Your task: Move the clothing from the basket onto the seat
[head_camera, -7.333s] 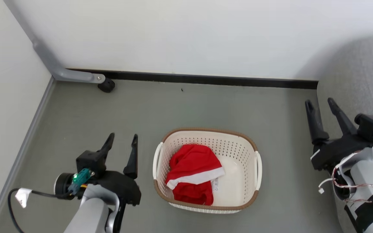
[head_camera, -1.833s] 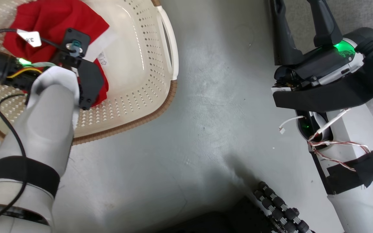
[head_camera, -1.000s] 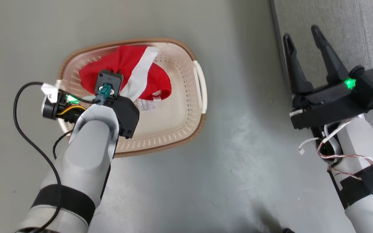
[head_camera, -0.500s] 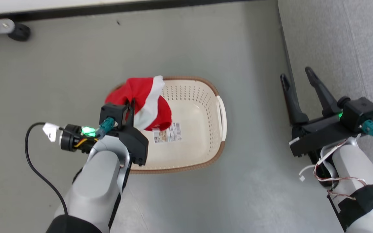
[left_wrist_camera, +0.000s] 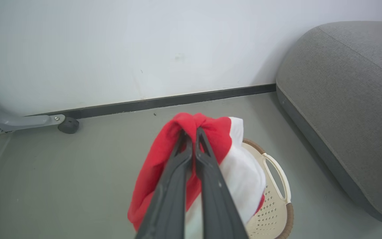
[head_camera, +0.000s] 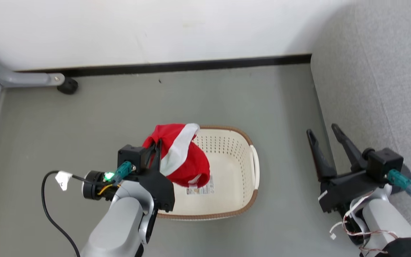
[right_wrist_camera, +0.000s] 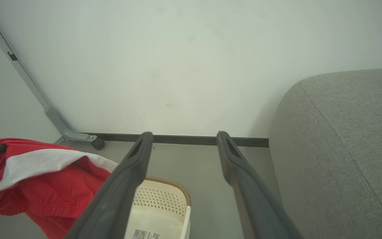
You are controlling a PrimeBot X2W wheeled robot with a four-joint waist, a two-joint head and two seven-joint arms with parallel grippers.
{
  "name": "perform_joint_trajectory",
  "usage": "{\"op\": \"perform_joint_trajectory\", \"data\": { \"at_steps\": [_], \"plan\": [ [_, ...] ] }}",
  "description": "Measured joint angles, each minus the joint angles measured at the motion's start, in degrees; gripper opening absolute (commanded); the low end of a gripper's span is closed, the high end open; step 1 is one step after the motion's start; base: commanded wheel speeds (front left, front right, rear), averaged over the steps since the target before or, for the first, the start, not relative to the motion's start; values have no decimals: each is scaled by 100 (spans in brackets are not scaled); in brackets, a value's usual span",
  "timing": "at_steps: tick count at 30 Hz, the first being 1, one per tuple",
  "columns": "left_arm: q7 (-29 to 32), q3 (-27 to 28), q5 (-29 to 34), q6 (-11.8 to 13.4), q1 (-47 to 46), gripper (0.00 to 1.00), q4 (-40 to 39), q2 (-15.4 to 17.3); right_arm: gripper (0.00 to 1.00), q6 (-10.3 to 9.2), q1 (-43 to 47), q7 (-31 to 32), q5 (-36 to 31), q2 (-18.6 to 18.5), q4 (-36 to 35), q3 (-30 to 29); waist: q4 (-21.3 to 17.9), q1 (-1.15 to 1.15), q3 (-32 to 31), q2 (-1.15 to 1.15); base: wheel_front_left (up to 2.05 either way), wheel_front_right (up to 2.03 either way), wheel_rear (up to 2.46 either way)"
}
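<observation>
The clothing (head_camera: pixel 182 160), a red garment with a white band, hangs bunched above the left part of the basket (head_camera: pixel 250 194), pinched in my shut left gripper (head_camera: pixel 156 145). Along the left wrist view the two fingers (left_wrist_camera: pixel 191 132) press together into the red cloth (left_wrist_camera: pixel 158 166), with the basket rim (left_wrist_camera: pixel 285 215) below. My right gripper (head_camera: pixel 322 130) stands open and empty at the edge of the grey seat (head_camera: pixel 380 89). Between its spread fingers (right_wrist_camera: pixel 184 134) I see wall and floor, the clothing (right_wrist_camera: pixel 41 179) at the left, the basket (right_wrist_camera: pixel 164 202) below and the seat (right_wrist_camera: pixel 343 149) at the right.
The basket sits on grey floor, its bottom bare except for a label sticker (head_camera: pixel 200 189). A white wall with a black skirting strip (head_camera: pixel 191 66) runs behind. A grey frame leg with a black caster (head_camera: pixel 67 85) stands at the back left.
The camera has swung up over these frames. My left gripper went into the basket, shut on the clothing and has lifted it clear of the basket bottom. The right gripper stays open.
</observation>
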Motion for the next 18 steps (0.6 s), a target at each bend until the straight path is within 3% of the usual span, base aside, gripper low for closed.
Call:
{"op": "perform_joint_trajectory", "data": {
  "at_steps": [10, 18],
  "plan": [
    [-1, -8, -36, 1, 265, 0, -543, 7, 100, 0, 347, 0, 26, 134, -15, -12, 152, 0, -633, 0, 0, 0, 0],
    [-2, -10, -36, -9, 307, 0, -1210, 8, 100, 0, 399, 0, 26, 165, -73, -26, 217, 1, -792, 1, 0, 0, 0]
  ]
}}
